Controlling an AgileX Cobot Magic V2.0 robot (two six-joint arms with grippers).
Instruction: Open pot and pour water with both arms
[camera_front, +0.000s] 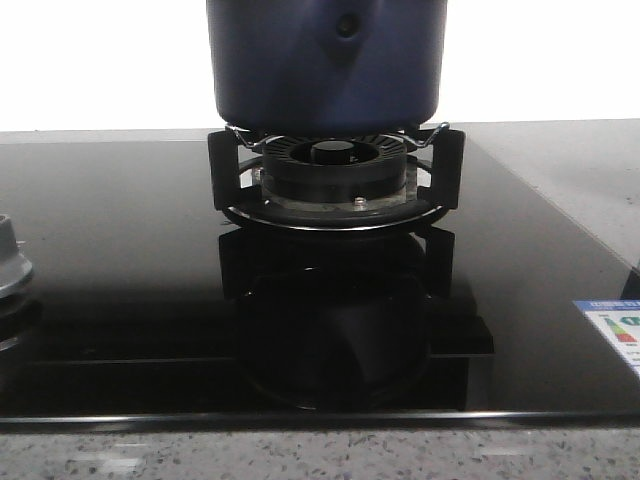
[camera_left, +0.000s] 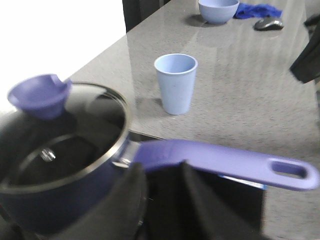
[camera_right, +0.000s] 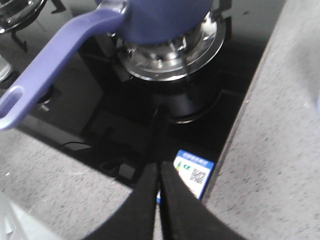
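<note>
Sitting on the burner (camera_front: 330, 170), the pot (camera_front: 325, 60) points its handle (camera_left: 225, 162) toward 3 o'clock in the left wrist view, just above the left gripper (camera_left: 165, 200), whose spread I cannot tell. Glass lid (camera_left: 65, 130) still on; contents unreadable, cup (camera_left: 175, 82) looks empty. Right gripper (camera_right: 159, 195) pressed together, farther off.

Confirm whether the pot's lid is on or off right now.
On. In the left wrist view the glass lid sits flat inside the pot rim, its purple knob on top.
</note>
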